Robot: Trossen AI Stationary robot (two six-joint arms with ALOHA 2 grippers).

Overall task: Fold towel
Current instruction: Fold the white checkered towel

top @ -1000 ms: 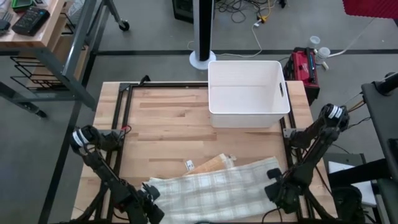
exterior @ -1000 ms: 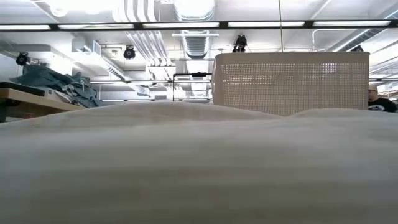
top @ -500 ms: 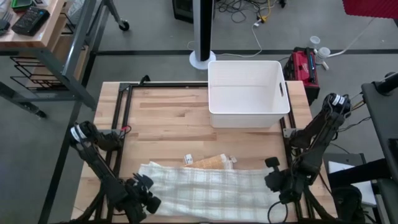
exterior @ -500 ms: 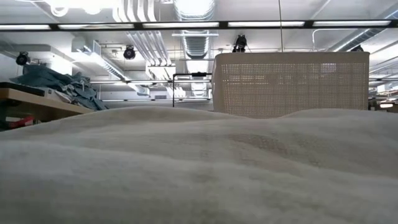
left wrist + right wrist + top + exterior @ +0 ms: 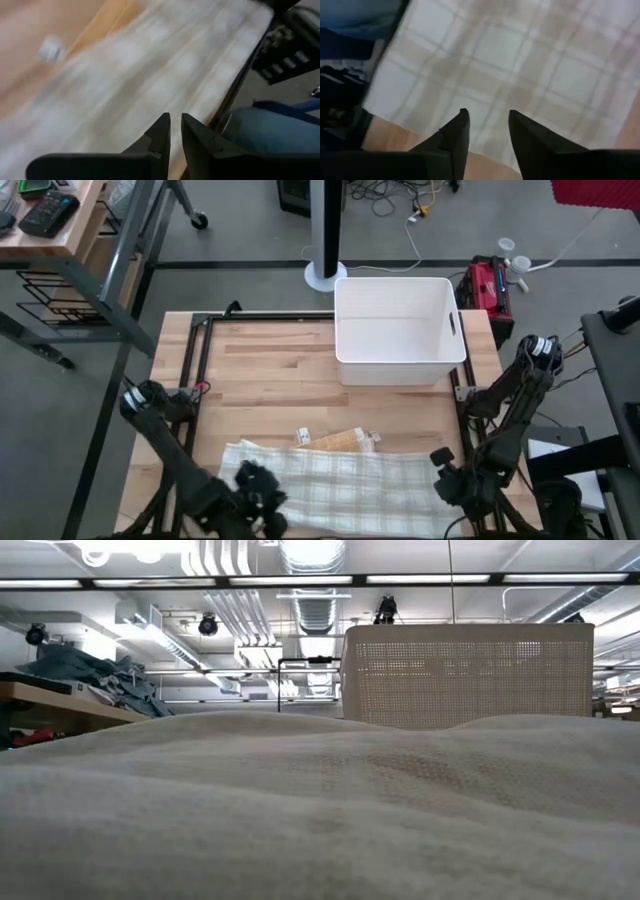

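A cream plaid towel (image 5: 345, 485) lies spread flat along the table's near edge. A separate tan item and a small white tag (image 5: 303, 443) show at its far edge. In the low view the towel (image 5: 320, 810) fills the lower half. My left gripper (image 5: 262, 492) hovers over the towel's left part (image 5: 150, 65); only a narrow gap (image 5: 175, 125) separates its fingers, with nothing in it. My right gripper (image 5: 447, 480) is at the towel's right end, open (image 5: 489, 120) above the cloth (image 5: 520, 60).
A white bin (image 5: 340, 330) stands at the table's far right and shows as a perforated wall (image 5: 465, 675) in the low view. Bare wood lies between bin and towel. A black frame (image 5: 190, 380) runs along the table's left side. Something blue (image 5: 270, 135) shows beyond the near edge.
The towel, slanted and bunched a second ago, has spread out flat; its left part has moved toward the far edge. My left gripper has moved toward the table's right, over the towel. My right gripper has risen slightly.
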